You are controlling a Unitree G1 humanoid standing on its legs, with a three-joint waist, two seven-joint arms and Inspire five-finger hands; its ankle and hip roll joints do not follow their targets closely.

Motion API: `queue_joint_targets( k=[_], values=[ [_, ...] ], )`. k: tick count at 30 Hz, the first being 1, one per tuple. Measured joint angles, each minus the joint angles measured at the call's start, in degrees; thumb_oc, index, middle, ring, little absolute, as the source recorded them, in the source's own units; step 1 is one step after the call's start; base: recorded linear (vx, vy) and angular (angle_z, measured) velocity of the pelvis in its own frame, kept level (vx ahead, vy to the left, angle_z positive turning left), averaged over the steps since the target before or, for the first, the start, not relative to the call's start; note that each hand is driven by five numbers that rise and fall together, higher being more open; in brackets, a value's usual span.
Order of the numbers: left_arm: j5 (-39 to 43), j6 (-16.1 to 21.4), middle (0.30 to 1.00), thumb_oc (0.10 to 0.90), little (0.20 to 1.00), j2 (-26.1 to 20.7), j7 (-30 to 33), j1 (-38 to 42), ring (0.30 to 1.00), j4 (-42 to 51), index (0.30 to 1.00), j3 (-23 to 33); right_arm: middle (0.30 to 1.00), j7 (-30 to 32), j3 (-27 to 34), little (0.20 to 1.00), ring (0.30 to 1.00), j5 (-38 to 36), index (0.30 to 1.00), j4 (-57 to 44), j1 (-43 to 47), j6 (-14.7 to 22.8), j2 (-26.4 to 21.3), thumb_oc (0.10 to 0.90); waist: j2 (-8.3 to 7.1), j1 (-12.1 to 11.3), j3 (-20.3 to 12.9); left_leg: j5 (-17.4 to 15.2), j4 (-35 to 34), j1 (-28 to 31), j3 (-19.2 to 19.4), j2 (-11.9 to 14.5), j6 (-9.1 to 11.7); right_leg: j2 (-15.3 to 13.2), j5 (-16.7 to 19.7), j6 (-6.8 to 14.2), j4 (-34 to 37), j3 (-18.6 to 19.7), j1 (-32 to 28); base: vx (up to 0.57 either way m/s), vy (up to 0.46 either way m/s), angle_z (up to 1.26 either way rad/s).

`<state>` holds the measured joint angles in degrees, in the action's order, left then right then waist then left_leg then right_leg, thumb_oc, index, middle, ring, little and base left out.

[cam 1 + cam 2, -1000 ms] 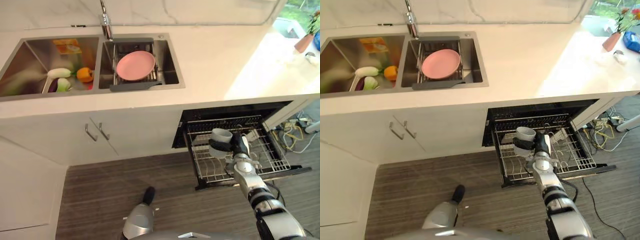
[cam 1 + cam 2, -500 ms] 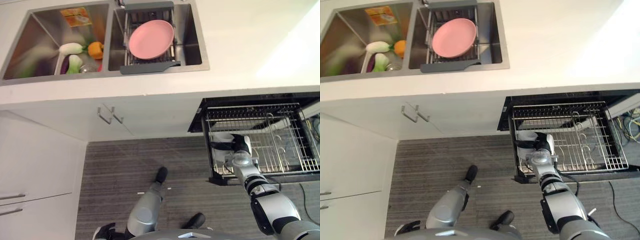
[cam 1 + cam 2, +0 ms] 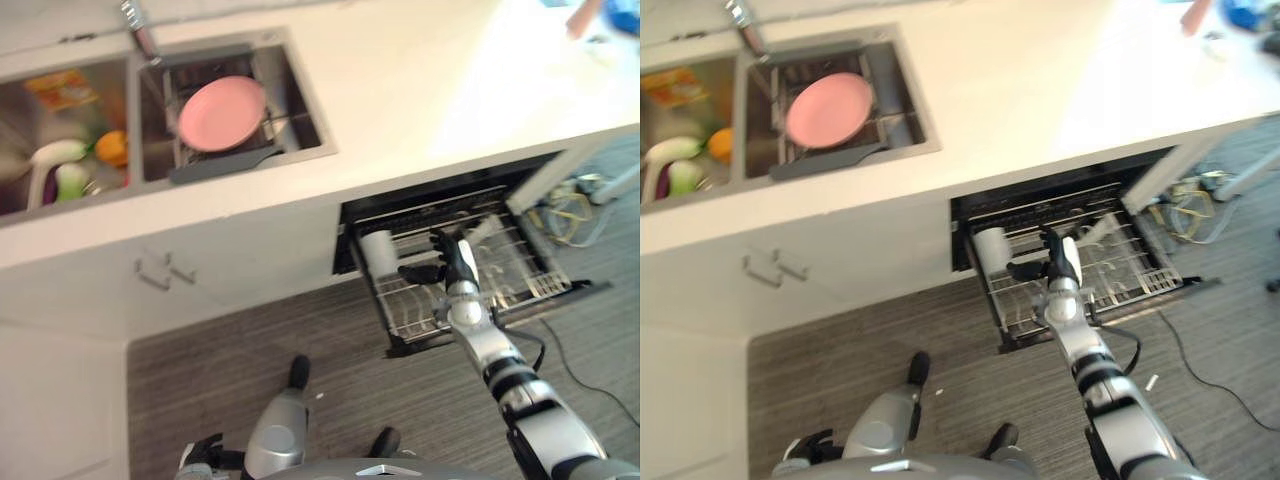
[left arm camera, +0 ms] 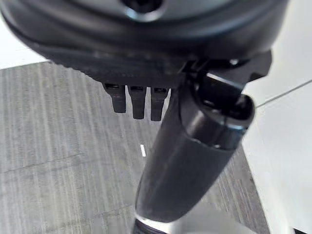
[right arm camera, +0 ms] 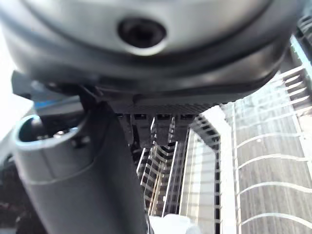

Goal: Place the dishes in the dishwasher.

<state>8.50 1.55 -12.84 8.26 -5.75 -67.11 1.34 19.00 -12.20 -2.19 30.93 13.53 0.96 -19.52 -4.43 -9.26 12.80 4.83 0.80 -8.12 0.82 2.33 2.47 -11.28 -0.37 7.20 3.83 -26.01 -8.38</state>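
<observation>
While I look down from my head, the far left holds the first sink basin (image 3: 60,110), with an orange packet (image 3: 60,88) at its back and some vegetables (image 3: 75,165) lying in it: one white, one green, one orange. I can read no writing on the packet or anywhere else. Next to it is the second basin, under the faucet (image 3: 140,35), and a pink plate (image 3: 222,113) rests on a wire rack (image 3: 215,150) inside this basin. To the right of the sinks the white countertop (image 3: 400,90) runs on, and below it the white cabinet doors (image 3: 160,270) carry two small handles.

Further right, under the counter, the dishwasher (image 3: 450,200) stands open and its wire basket (image 3: 530,275) is pulled out over the grey wood floor (image 3: 200,360). A white cup (image 3: 379,252) stands upright at the left rear corner of this basket. My right hand (image 3: 447,266) is just beside the cup, over the basket; its fingers are straight and spread, and they grip nothing. A thin gap separates the thumb from the cup.

My left hand (image 4: 141,105) hangs low over the floor by the white cabinet, and its fingers look relaxed and hold nothing.
</observation>
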Motion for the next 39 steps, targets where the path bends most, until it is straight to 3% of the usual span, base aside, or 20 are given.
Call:
queue_joint_targets(
  k=[3, 7, 11, 16, 19, 21, 23, 24, 25, 26, 27, 29, 30, 32, 33, 34, 36, 37, 38, 39],
  values=[
    [-0.06, 0.23, 0.9, 0.8, 0.9, -0.05, -0.23, -1.53, 0.9, 1.04, 0.9, -0.26, 0.9, -0.81, 3.53, 0.9, 0.9, 2.29, 0.9, -4.38, -8.21, 0.23, -0.98, 0.8, -0.67, 2.8, -2.01, -0.38, -0.99, 1.98, 1.88, 0.76, 0.66, 0.4, -0.37, -0.55, 0.91, 2.18, -0.42, 0.03, -0.035, -0.35],
    [-0.14, -0.46, 0.9, 0.8, 0.9, 0.25, -0.24, -2.49, 0.9, 0.54, 0.9, -0.36, 0.9, -0.97, 6.48, 0.9, 0.9, 2.52, 0.9, -8.26, -13.2, 1.51, -1.6, 0.8, 1.03, 4.64, -3.19, 0.1, -2.29, 3.45, 3.54, 1.92, 1.21, 1.33, 0.32, -0.2, 1.76, 3.93, -0.82, -0.01, -0.049, -0.27],
    [0.01, -0.86, 0.9, 0.8, 0.9, 2.79, -0.14, -4.42, 0.9, -1.29, 0.9, -0.12, 0.9, -1.49, 6.46, 0.9, 0.9, 1.95, 0.9, -17.93, -17.11, 2.92, -0.51, 0.8, 4.68, 6.61, -5.29, 1.81, -5.96, 6.45, 5.36, 3.27, 1.72, 2.49, 0.22, -0.39, 1.75, 5.98, -0.57, -0.02, -0.072, -0.22],
    [1.05, -1.59, 0.9, 0.8, 0.9, 3.55, -1.33, -5.44, 0.9, -5.85, 0.9, 0.29, 0.9, -4.05, 6.26, 0.9, 0.9, -0.93, 0.9, -21.71, -18.53, 4.78, -0.8, 0.8, 5.39, 8.32, -5.71, 1.54, -5.27, 8.28, 8.34, 5.39, 2.6, 4.12, 0.22, -0.96, 1.69, 9.9, -0.51, -0.1, -0.091, -0.41],
    [1.02, -1.01, 0.9, 0.8, 0.9, 3.54, -1.34, -4.36, 0.9, -6.2, 0.9, 0.19, 0.9, -4.98, 6.79, 0.9, 0.9, -5.02, 0.9, -23.55, -19.65, 5.13, -1.49, 0.8, 5.13, 8.45, -5.16, 1.13, 2.02, 2.82, 5.98, 6.71, 3.65, 4.95, 0.63, -2.61, 2.03, 8.7, 0.36, -0.09, 0.016, 0.15],
    [1.03, -0.89, 0.9, 0.8, 0.9, 5.57, -1.3, -4.09, 0.9, -6.65, 0.9, 0.5, 0.9, -5.72, 7.33, 0.9, 0.9, -6.96, 0.9, -25.28, -19.63, 5.14, -3.47, 0.8, 6.22, 8.06, -4.07, 0.46, 4.29, 2.03, 2.0, 6.7, 7.65, 4.41, 1.16, -3.47, 1.98, 7.85, 0.22, -0.03, 0.214, 0.14],
    [1.02, -1.09, 0.9, 0.8, 0.9, 6.32, -1.22, -4.01, 0.9, -7.69, 0.9, 1.3, 0.9, -6.14, 8.33, 0.9, 0.9, -6.99, 0.9, -26.93, -19.48, 5.5, -3.97, 0.8, 7.69, 8.3, -3.93, -0.62, 5.42, 1.91, 0.62, 7.65, 9.52, 3.6, 1.34, -3.43, 2.02, 7.3, 0.06, -0.03, 0.293, 0.09],
    [0.98, -1.03, 0.9, 0.8, 0.9, 6.37, -0.97, -3.59, 0.9, -8.79, 0.9, 1.73, 0.9, -6.39, 9.13, 0.9, 0.9, -7.14, 0.9, -28.31, -19.44, 5.53, -3.97, 0.8, 8.2, 8.87, -3.92, -1.4, 6.02, 1.92, 0.34, 9.77, 10.58, 3.08, 1.97, -2.66, 1.8, 6.7, 0.18, -0.01, 0.433, 0.4],
    [0.93, -1.63, 0.9, 0.8, 0.9, 6.34, 0.01, -3.47, 0.9, -10.01, 0.9, 2.11, 0.9, -6.57, 10.87, 0.9, 0.9, -8.11, 0.9, -30.06, -19.6, 6.37, -3.89, 0.8, 8.78, 10.16, -3.71, -2.0, 5.69, 2.59, 1.29, 15.93, 12.01, 2.52, 1.68, -2.15, 1.16, 5.9, 0.32, 0.0, 0.455, 0.36],
    [0.94, -1.67, 0.9, 0.8, 0.9, 6.39, 0.07, -3.47, 0.9, -10.02, 0.9, 2.08, 0.9, -6.57, 11.1, 0.9, 0.9, -8.27, 0.9, -30.12, -19.62, 6.45, -3.88, 0.8, 8.82, 10.21, -3.7, -1.98, 5.53, 2.81, 1.27, 16.49, 12.21, 2.4, 1.76, -2.0, 1.13, 5.9, 0.33, -0.01, 0.457, 0.32],
    [0.89, -1.85, 0.9, 0.8, 0.9, 6.81, 0.05, -3.44, 0.9, -10.77, 0.9, 2.09, 0.9, -6.49, 12.91, 0.9, 0.9, -9.28, 0.9, -30.29, -19.55, 6.61, -3.76, 0.8, 9.06, 10.21, -3.77, -1.91, 4.14, 4.52, 1.68, 19.74, 12.31, 1.34, 2.51, -0.26, 0.97, 5.7, 0.35, -0.04, 0.354, 0.12],
    [0.61, -2.14, 0.9, 0.8, 0.9, 7.8, 0.08, -2.54, 0.9, -10.82, 0.9, 1.81, 0.9, -5.89, 17.15, 0.9, 0.9, -9.35, 0.9, -31.27, -20.34, 6.59, -3.76, 0.8, 9.84, 10.92, -3.77, -1.24, 1.67, 5.67, 2.0, 22.02, 12.44, -1.61, 2.69, 2.92, -0.73, 3.93, 0.44, 0.0, 0.489, 0.4],
    [0.61, -2.14, 0.9, 0.8, 0.9, 7.8, 0.08, -2.54, 0.9, -10.82, 0.9, 1.81, 0.9, -5.89, 17.15, 0.9, 0.9, -9.35, 0.9, -31.27, -20.34, 6.59, -3.76, 0.8, 9.84, 10.92, -3.77, -1.24, 1.67, 5.67, 2.0, 22.02, 12.44, -1.61, 2.69, 2.92, -0.73, 3.93, 0.44, 0.04, 0.474, 0.51],
    [-0.37, -2.14, 0.9, 0.8, 0.9, 8.13, 0.15, -1.77, 0.9, -11.14, 0.9, 1.7, 0.9, -4.88, 21.06, 0.9, 0.9, -9.51, 0.9, -33.99, -20.77, 6.57, -3.59, 0.8, 10.87, 11.1, -4.35, -1.64, 0.74, 6.16, 2.27, 19.66, 12.65, -5.98, 4.08, 6.58, -0.99, 2.82, -0.31, -0.01, 0.499, 0.59],
    [-1.94, -2.25, 0.9, 0.8, 0.9, 3.48, 0.41, 0.87, 0.9, -11.79, 0.9, -0.57, 0.9, -4.41, 22.34, 0.9, 0.9, -9.21, 0.9, -36.35, -22.41, 6.66, 0.66, 0.8, 5.61, 11.38, -3.4, -4.43, 5.05, 4.36, 2.92, 11.92, 11.58, -13.49, 7.65, 3.94, -2.21, 1.59, -1.68, -0.08, 0.685, 0.83],
    [-2.5, -1.96, 0.9, 0.8, 0.9, 2.02, 0.98, 1.94, 0.9, -10.79, 0.9, -2.57, 0.9, -4.54, 22.26, 0.9, 0.9, -9.06, 0.9, -38.16, -23.39, 6.65, 1.11, 0.8, 4.5, 10.92, -2.77, -6.97, 10.63, 1.31, 2.78, 9.58, 9.78, -16.06, 10.87, 0.25, -5.44, 2.6, 0.48, -0.11, 0.7, 0.59],
    [-2.5, -1.87, 0.9, 0.8, 0.9, 0.79, 1.38, 2.62, 0.9, -9.69, 0.9, -3.74, 0.9, -4.57, 20.42, 0.9, 0.9, -9.06, 0.9, -38.39, -20.86, 6.66, 2.88, 0.8, 4.67, 9.82, -2.67, -9.96, 15.79, -0.05, 4.78, 6.98, 5.7, -20.21, 19.94, -5.23, -13.48, 6.14, 6.88, -0.04, 0.605, -0.09],
    [-2.5, -1.42, 0.9, 0.8, 0.9, 0.25, 1.26, 2.5, 0.9, -8.53, 0.9, -4.59, 0.9, -3.46, 17.97, 0.9, 0.9, -9.08, 0.9, -38.07, -19.03, 7.02, 4.75, 0.8, 6.11, 9.68, -2.18, -11.38, 16.29, 0.89, 4.83, 6.1, 2.51, -20.81, 26.31, -5.36, -19.94, 8.0, 11.18, 0.01, 0.495, 0.0],
    [-2.53, -0.79, 0.9, 0.8, 0.9, 0.18, 1.29, 2.74, 0.9, -8.04, 0.9, -5.0, 0.9, -3.31, 16.88, 0.9, 0.9, -9.06, 0.9, -38.01, -19.07, 7.09, 4.95, 0.8, 6.49, 9.63, -2.26, -11.68, 14.56, 1.96, 4.18, 5.55, 0.76, -18.18, 18.18, -2.97, -24.17, 8.94, 13.42, 0.06, 0.44, 0.34],
    [-2.65, -0.47, 0.9, 0.8, 0.9, -0.28, 1.39, 3.07, 0.9, -7.85, 0.9, -4.14, 0.9, -3.53, 16.45, 0.9, 0.9, -9.03, 0.9, -38.09, -19.08, 7.21, 5.29, 0.8, 6.8, 9.7, -2.37, -9.56, 11.7, 3.04, 3.24, 5.48, 0.62, -13.62, 8.59, -1.68, -26.79, 11.25, 14.41, 0.02, 0.11, 0.55]
  ],
)
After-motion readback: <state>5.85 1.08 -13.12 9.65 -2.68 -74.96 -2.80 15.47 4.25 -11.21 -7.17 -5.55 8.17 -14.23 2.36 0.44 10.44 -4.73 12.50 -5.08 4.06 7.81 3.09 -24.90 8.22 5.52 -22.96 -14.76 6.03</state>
